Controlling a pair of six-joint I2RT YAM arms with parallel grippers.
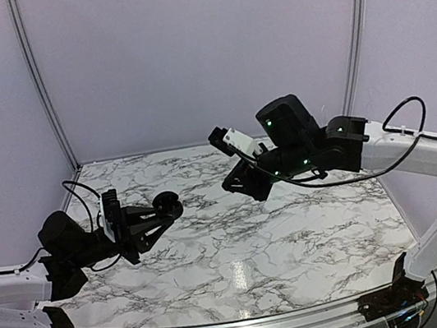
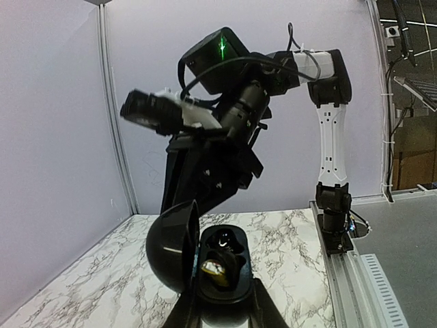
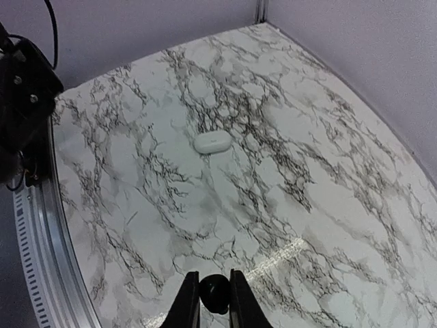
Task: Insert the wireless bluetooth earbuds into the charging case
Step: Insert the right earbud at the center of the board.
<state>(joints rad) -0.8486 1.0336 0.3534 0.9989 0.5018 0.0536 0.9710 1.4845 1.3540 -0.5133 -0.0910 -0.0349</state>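
Right wrist, right fingers point(image 3: 187, 305) pinching seemingly one black earbud point(image 3: 215, 293), one white case point(image 3: 212, 142) on the table, left fingers point(image 2: 270, 315) clasping one black case point(image 2: 232, 287)

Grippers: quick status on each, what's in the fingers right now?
Left gripper: closed on the open black charging case.
Right gripper: closed on a small black earbud.

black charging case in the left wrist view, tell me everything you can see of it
The black charging case is a glossy, rounded shell that looks like hard plastic. Its domed lid is swung open and stands up at the left of the base. Inside the base are dark recesses, one with a glossy black shape, one with a yellowish glint; whether an earbud sits there is unclear. The left gripper clamps its sides, and nothing else touches it.
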